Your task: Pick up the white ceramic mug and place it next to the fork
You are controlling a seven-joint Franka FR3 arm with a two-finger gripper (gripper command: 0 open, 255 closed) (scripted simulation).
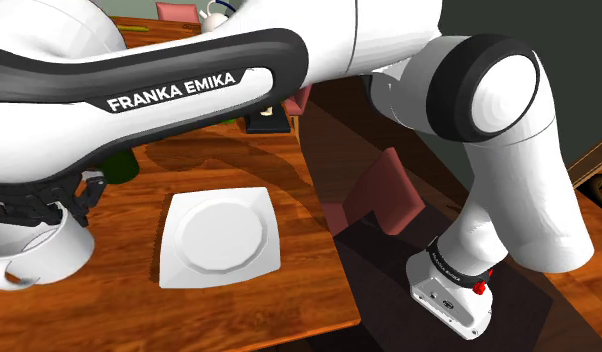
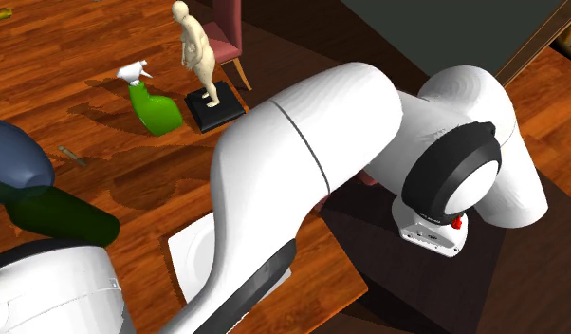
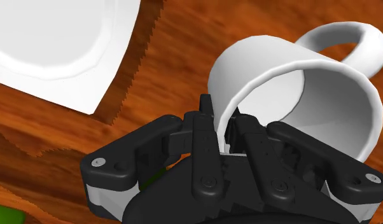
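A white mug [image 3: 292,89] with a loop handle is clasped by its rim wall between my two black fingers, one inside and one outside; my gripper [image 3: 221,121] is shut on it. In the shoulder view the mug [image 1: 37,252] hangs tilted under the gripper [image 1: 61,210] at the table's lower left, beside a square white plate [image 1: 217,238]. Whether the mug touches the wood I cannot tell. A thin brownish utensil [image 2: 73,155], perhaps the fork, lies on the table in the second exterior view.
On the wooden table [image 1: 289,170] stand a green spray bottle [image 2: 156,109], a beige figurine on a black base [image 2: 200,57] and a dark green bottle [image 2: 61,216]. A reddish chair [image 1: 384,195] stands past the table's edge, by my stand [image 1: 451,290].
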